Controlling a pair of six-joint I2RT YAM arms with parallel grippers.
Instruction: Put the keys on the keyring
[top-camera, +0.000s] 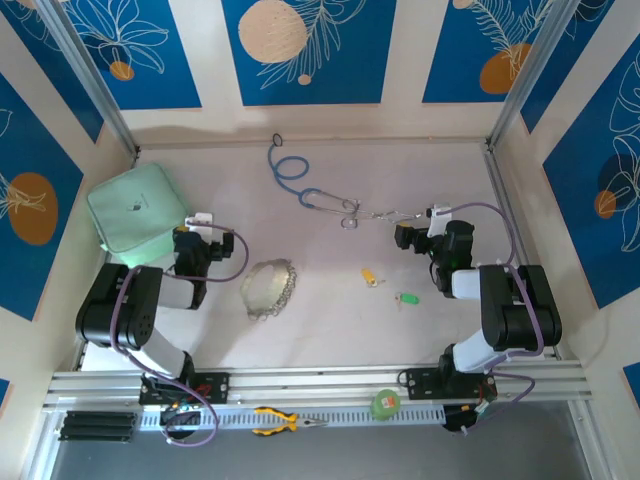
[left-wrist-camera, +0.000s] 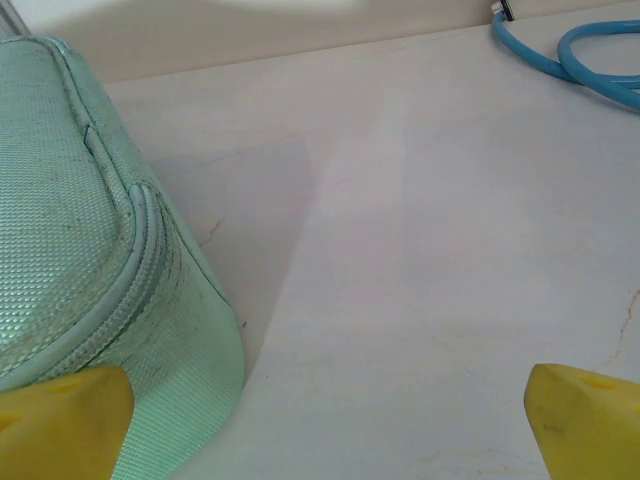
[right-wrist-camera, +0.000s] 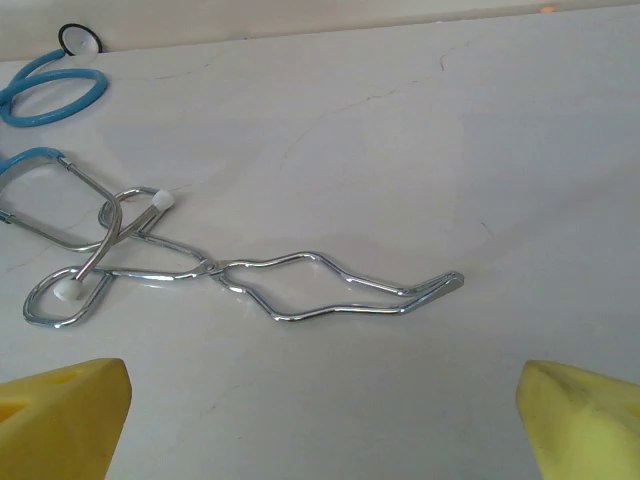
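Your left tool, jaws apart by the pouch, should come right and steady the keyring on the bench. The yellow key and green key lie further right (clear of the keyring); drop your right tool, also spread, squarely over one plastic head.

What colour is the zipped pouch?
Mint green; the pouch shows best in the top external view.

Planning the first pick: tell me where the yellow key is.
In the top view, the yellow key lies on the table, right of centre, with the keyring to its left and the green key just right.
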